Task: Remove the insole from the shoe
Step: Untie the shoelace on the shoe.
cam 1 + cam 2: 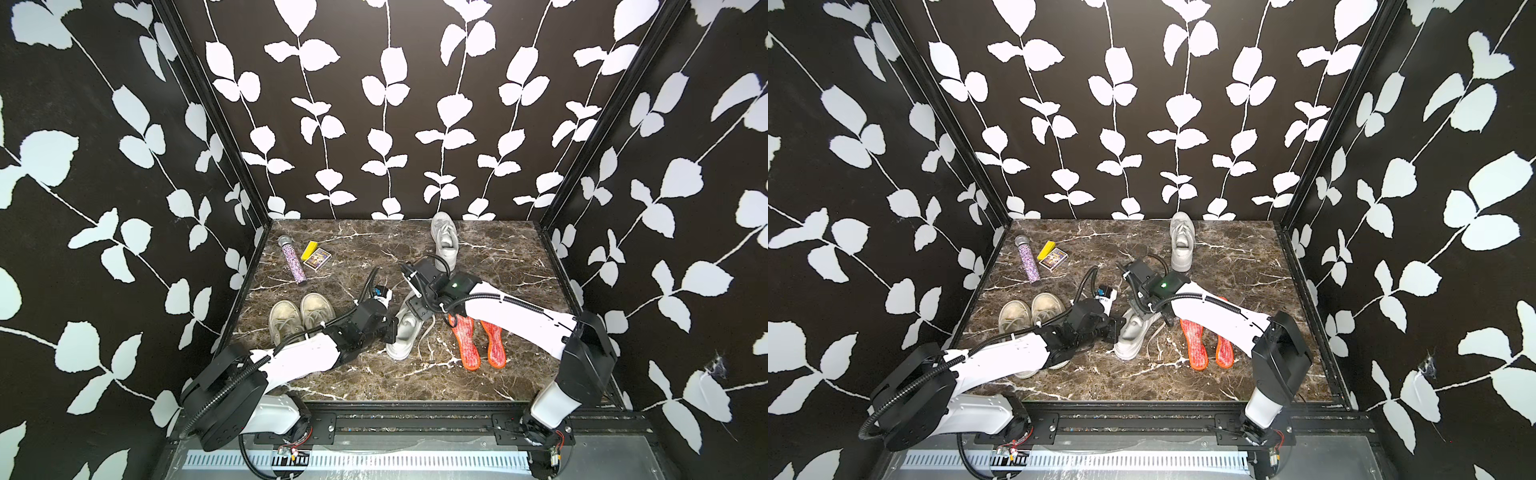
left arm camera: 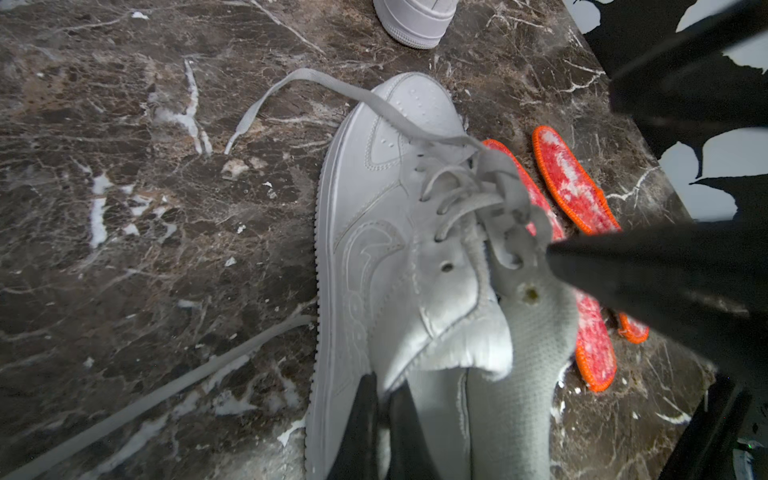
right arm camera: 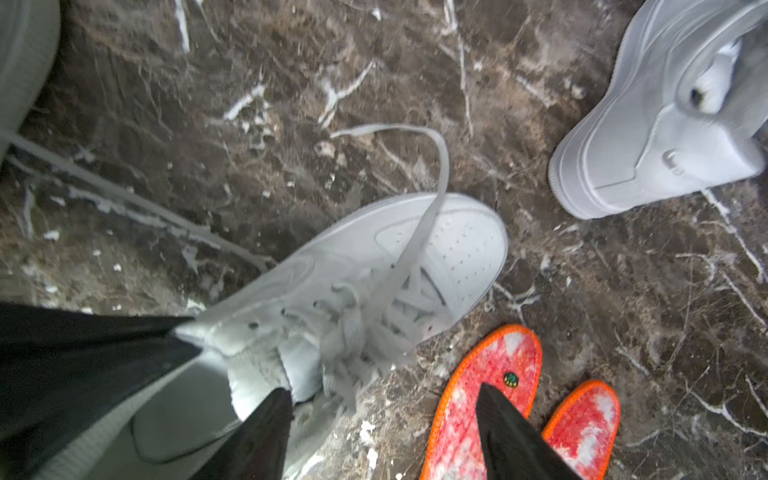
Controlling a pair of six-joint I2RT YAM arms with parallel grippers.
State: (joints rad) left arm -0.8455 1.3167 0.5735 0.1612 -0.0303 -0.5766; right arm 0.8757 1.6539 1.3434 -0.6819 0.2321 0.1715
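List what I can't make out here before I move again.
- Held white shoe, toe end inside: tongue and laces cover it in both wrist views, right arm in both top views.
- Tan shoes: partly under the left arm, both top views.
- Small box's print: too small, top views.
- Orange insole's badge: blurred, right wrist view.

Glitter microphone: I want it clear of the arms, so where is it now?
In a top view the glitter microphone lies at the far left of the table, beside a small yellow box and beyond the tan shoes.
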